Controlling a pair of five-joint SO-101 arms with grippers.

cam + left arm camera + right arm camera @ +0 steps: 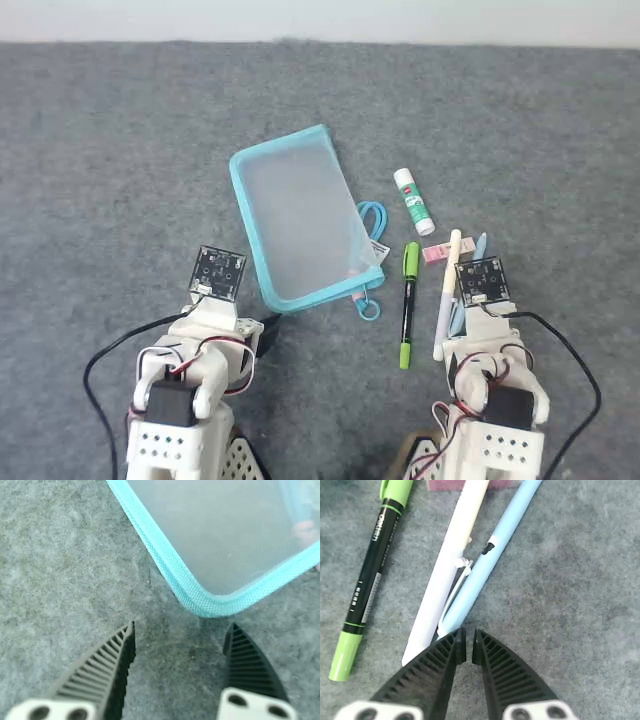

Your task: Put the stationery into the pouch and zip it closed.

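Left arm (200,360): jaws spread and empty, poised just short of the near corner of the pouch (300,225), which lies flat on the desk (120,150). Right arm (490,370): jaws pressed together on nothing, above the near ends of the white pen (447,295) and blue pen (478,248). These lie side by side, farther from the pouch than the green marker (408,305). Expect the pouch to be light, limp and apt to slide, so pin its bound edge. The pens look stiff, smooth and prone to roll; pinch each across mid-barrel.
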